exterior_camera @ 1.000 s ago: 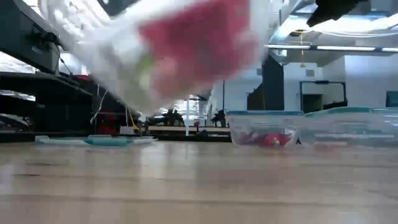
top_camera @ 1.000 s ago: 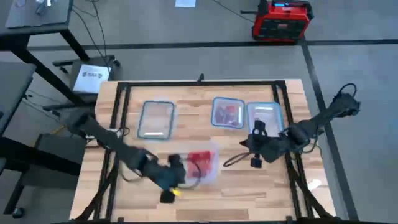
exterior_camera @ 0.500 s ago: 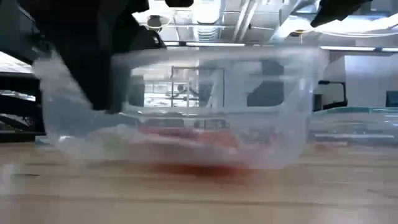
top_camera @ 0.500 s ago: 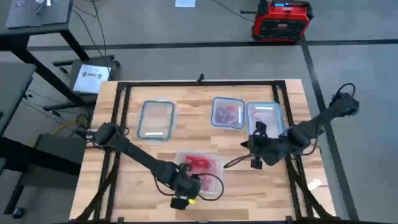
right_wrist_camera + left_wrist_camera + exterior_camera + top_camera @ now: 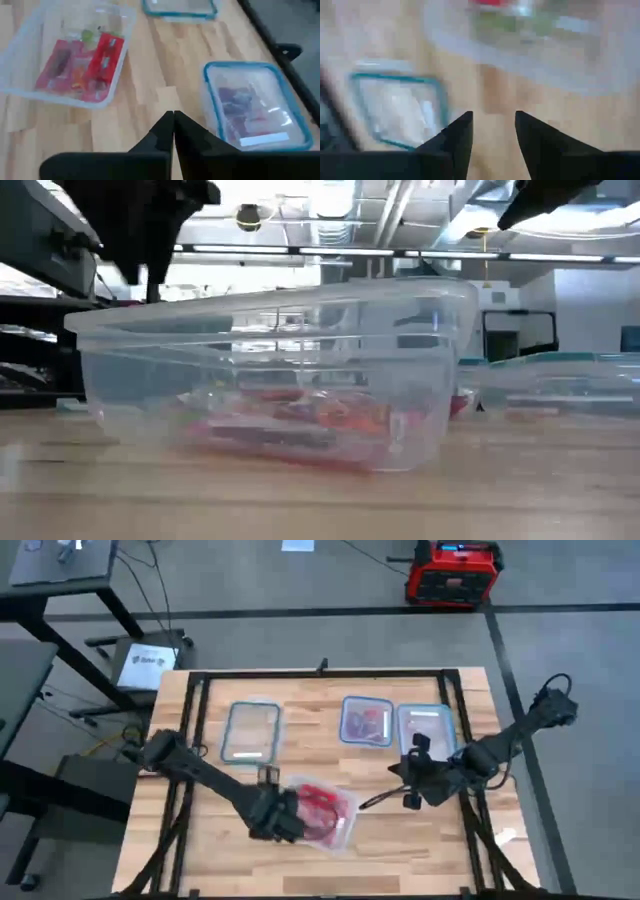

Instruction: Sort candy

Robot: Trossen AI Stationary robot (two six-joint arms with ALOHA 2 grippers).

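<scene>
Candy [image 5: 318, 806] heaped in clear tub [image 5: 340, 825] near table's [image 5: 420, 840] front edge. Left gripper [image 5: 492, 131] parted, empty, just beside tub. Right gripper [image 5: 173, 131] pinched closed, empty, toward right edge.

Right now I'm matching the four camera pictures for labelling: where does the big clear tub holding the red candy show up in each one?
High view: big clear tub sits at the table's near middle, beside the left gripper.
Low view: it fills the centre foreground.
Left wrist view: blurred, beyond the open jaws.
Right wrist view: far off, toward one corner.
Shared landmark: the blue-rimmed containers.
</scene>
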